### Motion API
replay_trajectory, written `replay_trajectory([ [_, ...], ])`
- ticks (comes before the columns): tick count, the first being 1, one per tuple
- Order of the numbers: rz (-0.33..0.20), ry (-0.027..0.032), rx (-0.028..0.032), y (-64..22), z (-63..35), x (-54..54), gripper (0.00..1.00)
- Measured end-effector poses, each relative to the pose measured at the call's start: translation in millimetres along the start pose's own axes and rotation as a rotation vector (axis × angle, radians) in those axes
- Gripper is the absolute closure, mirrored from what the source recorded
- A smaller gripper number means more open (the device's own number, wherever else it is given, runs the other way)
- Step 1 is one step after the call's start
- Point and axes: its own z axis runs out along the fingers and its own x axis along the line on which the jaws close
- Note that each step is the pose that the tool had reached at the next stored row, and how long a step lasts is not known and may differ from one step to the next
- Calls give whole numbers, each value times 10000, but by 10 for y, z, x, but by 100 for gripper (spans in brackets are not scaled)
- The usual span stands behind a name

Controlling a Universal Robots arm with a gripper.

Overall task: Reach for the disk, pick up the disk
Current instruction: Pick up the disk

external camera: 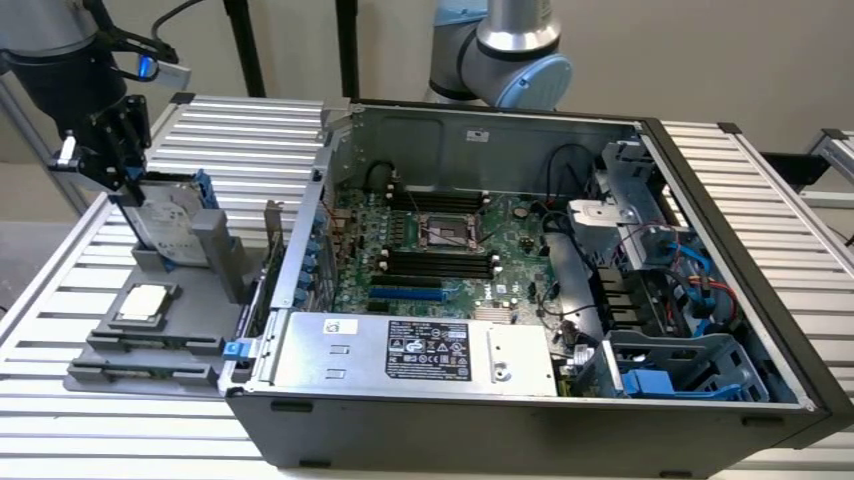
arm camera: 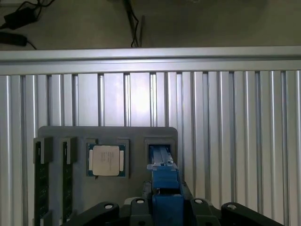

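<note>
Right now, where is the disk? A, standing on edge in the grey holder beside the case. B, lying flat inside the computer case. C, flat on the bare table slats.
A: the disk stands on edge in the grey holder outside the computer case, with the gripper at its top.

one disk (external camera: 168,222), one chip (external camera: 144,303), one case (external camera: 534,418)

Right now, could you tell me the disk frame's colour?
Blue: the disk's frame shows best in the wrist view.
</note>
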Motion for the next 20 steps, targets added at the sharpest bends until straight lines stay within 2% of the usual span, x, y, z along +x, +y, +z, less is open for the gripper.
replay_trajectory([
  [3, -1, 0, 0, 0, -34, 0, 67],
  [7, -3, 0, -1, 0, -131, -1, 67],
  [20, -54, 0, -2, -6, -713, -3, 67],
])
